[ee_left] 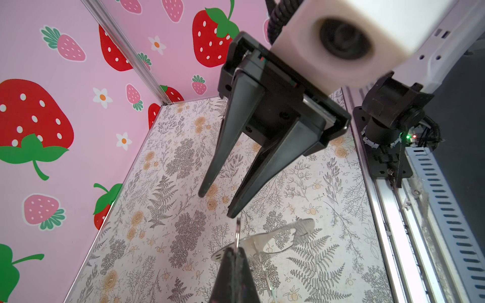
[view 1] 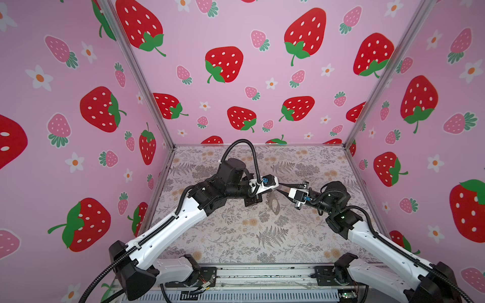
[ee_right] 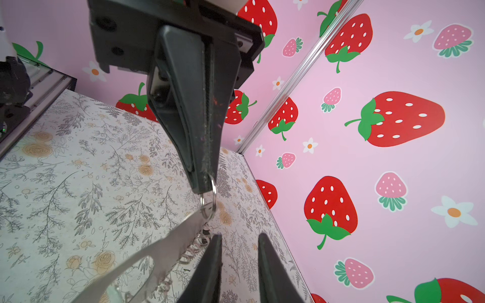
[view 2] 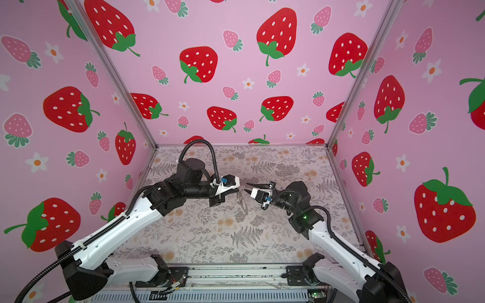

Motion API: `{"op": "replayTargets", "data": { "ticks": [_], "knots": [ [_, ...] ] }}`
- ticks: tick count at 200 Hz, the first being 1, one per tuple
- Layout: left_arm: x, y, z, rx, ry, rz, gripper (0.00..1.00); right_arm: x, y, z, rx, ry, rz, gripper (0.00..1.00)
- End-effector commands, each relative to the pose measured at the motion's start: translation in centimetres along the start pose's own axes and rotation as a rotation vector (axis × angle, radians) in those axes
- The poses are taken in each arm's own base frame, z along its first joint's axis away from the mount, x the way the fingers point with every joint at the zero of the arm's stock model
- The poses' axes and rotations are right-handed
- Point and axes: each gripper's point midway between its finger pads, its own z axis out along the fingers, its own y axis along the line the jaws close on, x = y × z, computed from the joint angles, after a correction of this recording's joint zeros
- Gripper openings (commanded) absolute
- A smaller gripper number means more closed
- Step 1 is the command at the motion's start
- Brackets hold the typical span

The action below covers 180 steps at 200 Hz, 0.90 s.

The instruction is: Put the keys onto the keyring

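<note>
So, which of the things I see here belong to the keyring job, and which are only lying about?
Belonging to the job:
keyring, hanging by one of its small rings
left claw, shut on that ring
right claw, open, close by, holding nothing
keys: none visible in any view

Only surroundings, nothing loose:
floral table
strawberry walls

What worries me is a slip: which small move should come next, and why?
Probably ease the right gripper forward and close it on the keyring. Its jaws stand apart and empty beside it, while the keyring dangles by one small ring pinched in the shut left gripper.
</note>
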Motion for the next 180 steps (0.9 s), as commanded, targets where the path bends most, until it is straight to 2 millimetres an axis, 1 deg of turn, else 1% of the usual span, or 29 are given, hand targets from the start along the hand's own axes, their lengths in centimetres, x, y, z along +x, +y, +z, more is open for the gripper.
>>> {"op": "replayTargets", "data": {
  "ticks": [1,24,48,62,95,123,136,150,180],
  "knots": [
    [-1.7,0.5,-0.3,0.001,-0.051,0.006,0.0,-1.6,-0.9,-0.3,0.017,-0.041,-0.028,0.23],
    [-1.2,0.8,-0.2,-0.011,-0.02,0.001,0.0,-2.4,-0.9,-0.3,0.001,-0.061,-0.034,0.22],
    [-0.6,1.5,0.0,-0.034,0.034,0.0,0.0,-2.8,-0.7,-0.1,-0.033,-0.075,-0.02,0.22],
    [-0.6,1.9,0.0,-0.044,0.056,0.006,0.0,-3.0,-0.5,0.0,-0.056,-0.083,-0.012,0.22],
    [-0.7,2.4,0.0,-0.059,0.097,0.02,0.0,-2.5,0.1,0.4,-0.09,-0.078,0.003,0.22],
    [-0.8,2.3,0.1,-0.051,0.131,0.036,0.0,-1.9,0.1,0.7,-0.093,-0.064,0.004,0.21],
    [-0.9,2.1,0.1,-0.049,0.139,0.046,0.0,-1.6,0.2,1.0,-0.099,-0.057,0.011,0.2],
    [-1.0,2.1,0.1,-0.052,0.147,0.057,0.0,-1.6,-0.3,1.1,-0.077,-0.057,0.017,0.19],
    [-0.9,1.9,0.0,-0.059,0.165,0.075,0.0,-1.4,-0.6,1.2,-0.057,-0.055,0.024,0.14]
  ]
}}
